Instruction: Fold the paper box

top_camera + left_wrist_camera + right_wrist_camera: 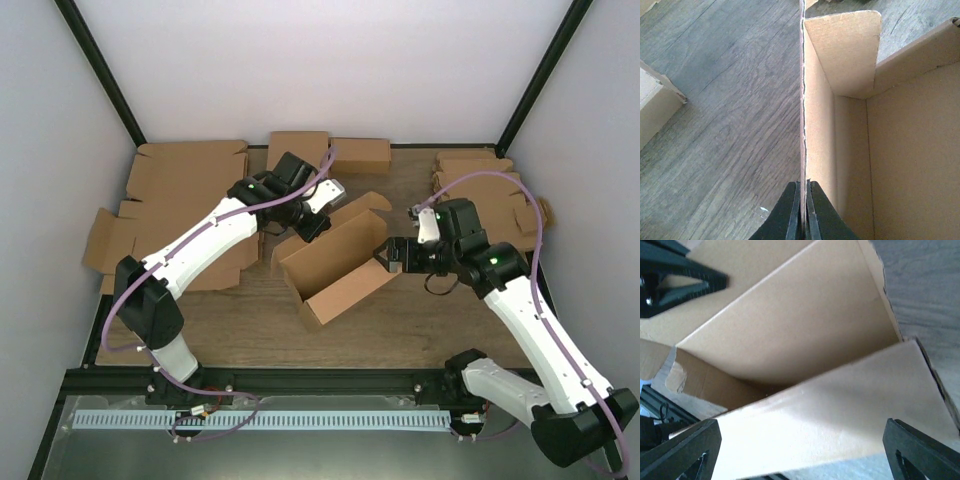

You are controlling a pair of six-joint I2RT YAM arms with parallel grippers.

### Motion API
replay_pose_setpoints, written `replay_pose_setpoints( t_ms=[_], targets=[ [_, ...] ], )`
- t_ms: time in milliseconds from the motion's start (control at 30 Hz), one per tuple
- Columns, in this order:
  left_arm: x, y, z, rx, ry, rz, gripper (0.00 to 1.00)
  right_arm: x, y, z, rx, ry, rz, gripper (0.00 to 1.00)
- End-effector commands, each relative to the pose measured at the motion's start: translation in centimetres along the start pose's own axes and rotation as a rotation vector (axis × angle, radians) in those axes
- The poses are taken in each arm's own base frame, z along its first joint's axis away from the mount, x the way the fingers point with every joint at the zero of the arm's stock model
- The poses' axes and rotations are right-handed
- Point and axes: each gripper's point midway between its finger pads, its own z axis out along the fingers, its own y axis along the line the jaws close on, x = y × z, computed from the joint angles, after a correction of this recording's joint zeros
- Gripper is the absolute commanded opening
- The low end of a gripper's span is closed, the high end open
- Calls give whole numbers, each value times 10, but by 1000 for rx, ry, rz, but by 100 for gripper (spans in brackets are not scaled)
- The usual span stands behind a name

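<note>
Paper box (335,260) is sitting half-formed and open-topped in the middle of the wooden table (250,335), lying at an angle between the two arms, as I am watching from the top camera. I am seeing the left gripper (314,224) reaching down onto its far-left end, and the right gripper (391,257) meeting its right end. A large flat cardboard blank (190,190) is lying under the left arm, two small closed boxes (330,152) are standing at the back, and a stack of notched blanks (480,185) is lying at the right. Through the left wrist camera I am looking at the left gripper (803,210) with its fingers pressed together on the thin top edge of an upright wall of the paper box (910,150); a rounded flap is folding inward at the far corner, and bare table (715,100) is showing to the left. Through the right wrist camera I am seeing the right gripper (805,450) spread wide, its fingers (687,447) standing on either side of a sloping panel of the paper box (790,325) and not pinching it.
</note>
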Motion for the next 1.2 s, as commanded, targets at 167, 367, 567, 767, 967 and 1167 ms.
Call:
replay_pose_setpoints(
  t_ms=[167, 367, 567, 767, 967, 1167],
  targets=[
    [4, -3, 5, 16, 10, -12, 4, 38, 13, -19, -60, 131, 90, 96],
    [1, -6, 4, 34, -2, -20, 4, 59, 21, 7, -221, 161, 162, 94],
    [1, -16, 0, 81, -16, -42, 4, 49, 30, 22, -325, 106, 193, 93],
    [1, -38, -6, 203, -50, -86, 4, 41, 33, 41, -378, 113, 197, 92],
    [3, -54, -9, 285, -75, -132, 4, 35, 32, 46, -373, 103, 164, 92],
    [5, -60, -10, 308, -69, -143, 12, 40, 29, 49, -360, 120, 157, 95]
  ],
)
